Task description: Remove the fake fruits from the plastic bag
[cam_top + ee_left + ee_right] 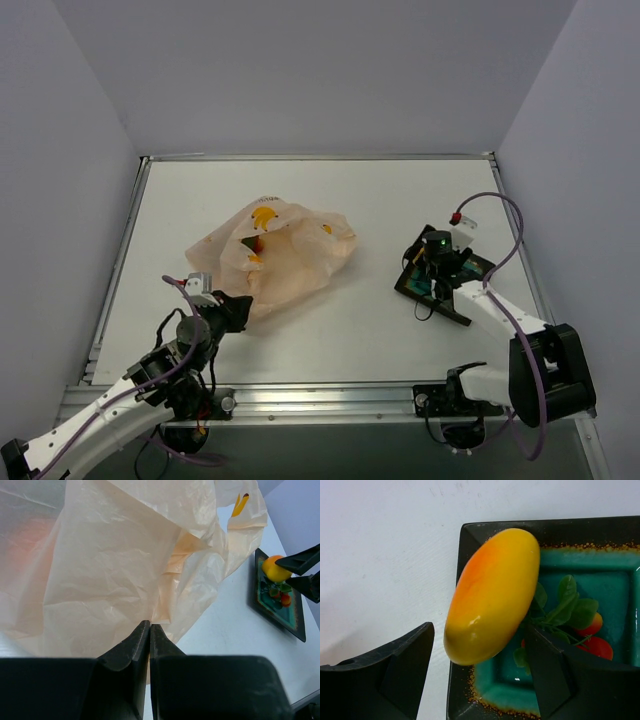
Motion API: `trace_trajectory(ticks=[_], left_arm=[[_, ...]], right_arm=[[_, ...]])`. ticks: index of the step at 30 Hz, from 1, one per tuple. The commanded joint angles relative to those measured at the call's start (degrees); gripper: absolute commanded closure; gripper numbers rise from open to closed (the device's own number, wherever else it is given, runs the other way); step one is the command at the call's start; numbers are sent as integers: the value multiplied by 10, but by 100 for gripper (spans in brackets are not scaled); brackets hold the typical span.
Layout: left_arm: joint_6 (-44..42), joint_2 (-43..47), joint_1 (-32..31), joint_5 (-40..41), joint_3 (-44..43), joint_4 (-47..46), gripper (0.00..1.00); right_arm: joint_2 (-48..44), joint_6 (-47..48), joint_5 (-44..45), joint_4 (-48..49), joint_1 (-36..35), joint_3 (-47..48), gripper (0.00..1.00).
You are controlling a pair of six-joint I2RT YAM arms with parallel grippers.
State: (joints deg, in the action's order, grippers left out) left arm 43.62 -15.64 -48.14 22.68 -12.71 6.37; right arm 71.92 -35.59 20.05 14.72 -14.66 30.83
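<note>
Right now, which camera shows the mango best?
The right wrist view: the mango is large and sharp, lying across the tray's rim. The left wrist view shows it small and distant; in the top view I cannot make it out.

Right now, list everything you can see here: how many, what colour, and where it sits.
table: one, white, under everything.
plastic bag: one, pale peach with yellow banana prints, crumpled left of centre.
tray: one, dark rim with a teal inside, on the right side of the table.
mango: one, yellow-orange, tilted over the tray's rim between the right fingers.
small fruits: red with green leaves, inside the tray; number unclear.
left gripper: one, black, shut, pinching the bag's near edge.
right gripper: one, black, open on either side of the mango.
</note>
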Motion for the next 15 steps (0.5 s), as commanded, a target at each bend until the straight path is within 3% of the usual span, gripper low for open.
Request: trace_trajectory(ticks=[1,5,10,13,14,15], left_arm=[[-7,-5,4,-4,-25,5,98],[-14,-3,3,7,-41,23,98],[-19,5,3,21,-59,48,98],[-15,7,3,36,-63,71,98],[-10,11,4,44,-66,79,97],[-9,24,4,50,-68,86,97]], right_arm=[[-50,0,20,-16,3,2,31],[-94,14,3,-45,2,12,20],[-158,51,-64,-65,-47,42,24],[-180,58,-80,-60,-128,65,56],[-176,59,-94,-36,-151,68,76],[-169,60,-121,-18,-173,69,81]])
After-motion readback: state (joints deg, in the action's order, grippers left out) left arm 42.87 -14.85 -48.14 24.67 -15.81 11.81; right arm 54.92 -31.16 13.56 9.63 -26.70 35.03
